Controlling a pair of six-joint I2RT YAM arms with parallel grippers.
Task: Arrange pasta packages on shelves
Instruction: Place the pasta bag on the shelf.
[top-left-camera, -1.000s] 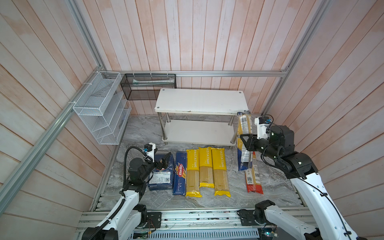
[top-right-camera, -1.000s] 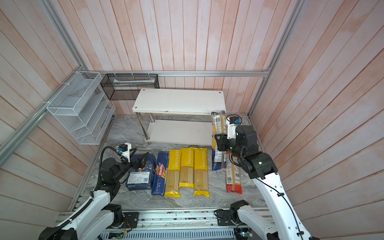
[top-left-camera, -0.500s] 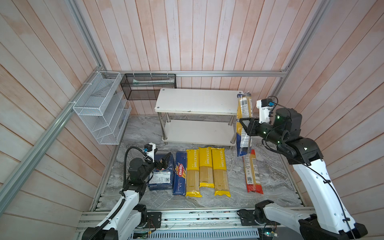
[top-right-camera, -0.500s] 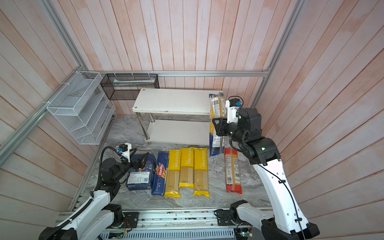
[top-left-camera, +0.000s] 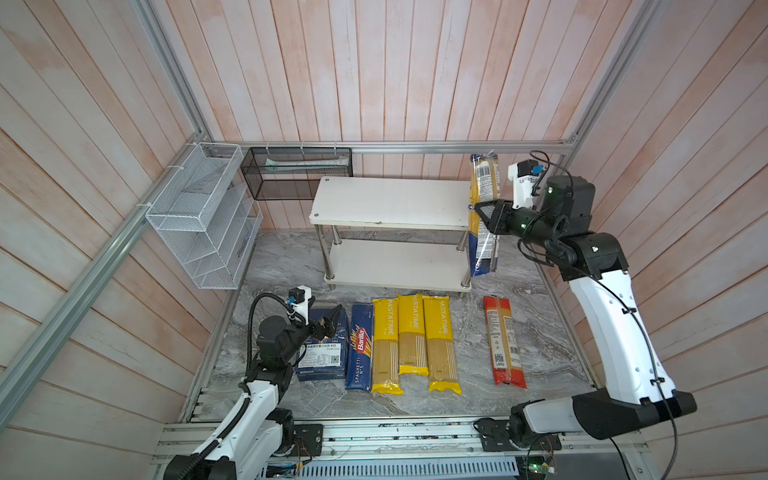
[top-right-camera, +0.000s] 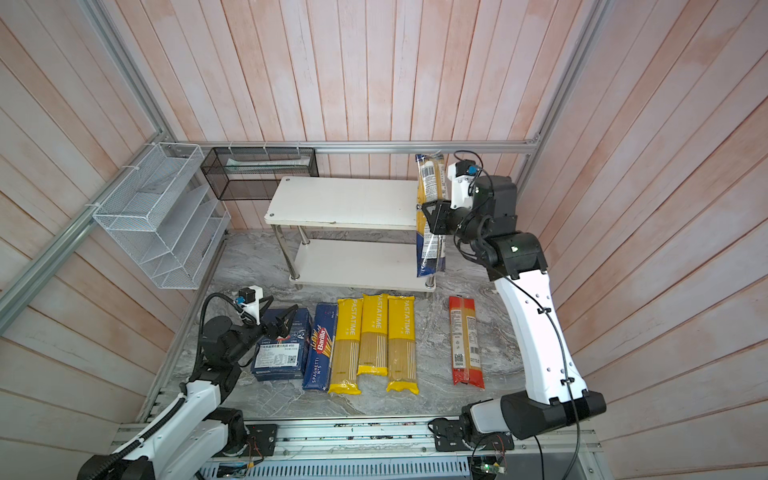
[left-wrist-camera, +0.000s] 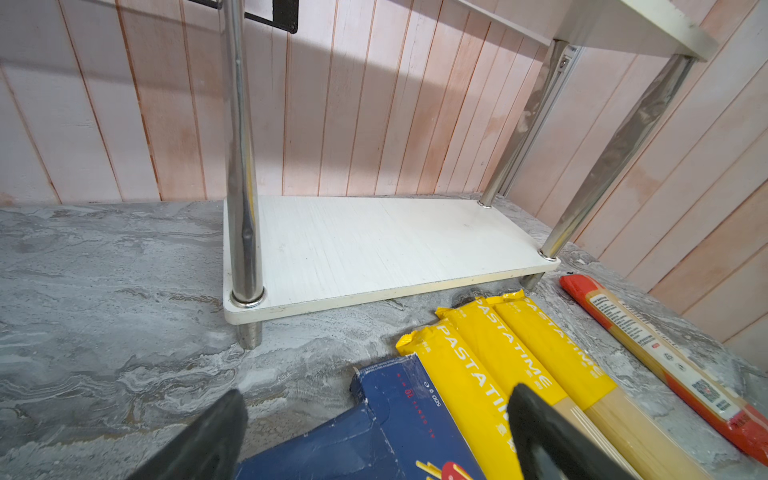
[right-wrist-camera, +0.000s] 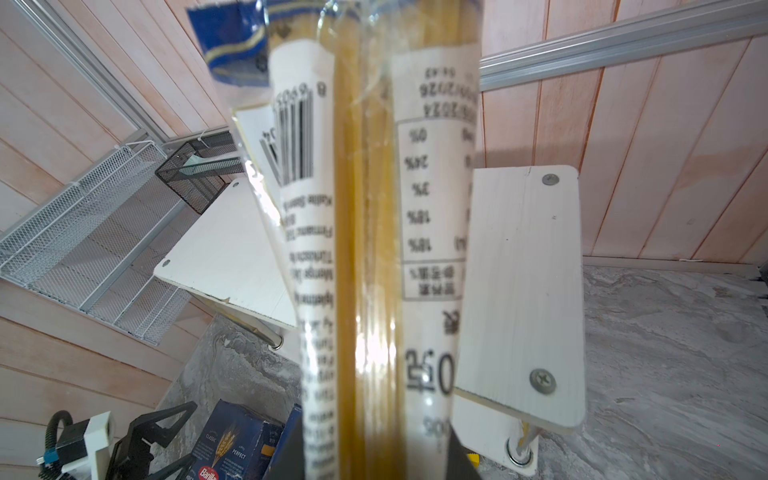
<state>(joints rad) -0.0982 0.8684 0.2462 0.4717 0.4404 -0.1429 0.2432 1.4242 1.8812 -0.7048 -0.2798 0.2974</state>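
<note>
My right gripper (top-left-camera: 485, 212) is shut on the dark-blue-ended bag (top-left-camera: 482, 249) at mid-length. The bag hangs upright in the air just off the right end of the shelves' top board (top-left-camera: 390, 203), above the lower board (top-left-camera: 395, 262). In the right wrist view the bag (right-wrist-camera: 370, 249) fills the middle, pinched in my gripper (right-wrist-camera: 370, 459). Both boards are bare. On the floor lie three yellow bags (top-left-camera: 411, 332), the red-ended bag (top-left-camera: 504, 343) and two Barilla boxes (top-left-camera: 360, 349). My left gripper (left-wrist-camera: 374, 411) stands open over a box (left-wrist-camera: 395, 432).
A white wire mesh basket (top-left-camera: 203, 216) hangs on the left wall and a black mesh basket (top-left-camera: 297, 172) on the back wall beside the rack. Wooden walls close in on three sides. An aluminium rail (top-left-camera: 374, 432) runs along the front.
My right arm has lifted the dark-blue-ended bag from low beside the rack up to the level of the top board. The left arm has not moved.
</note>
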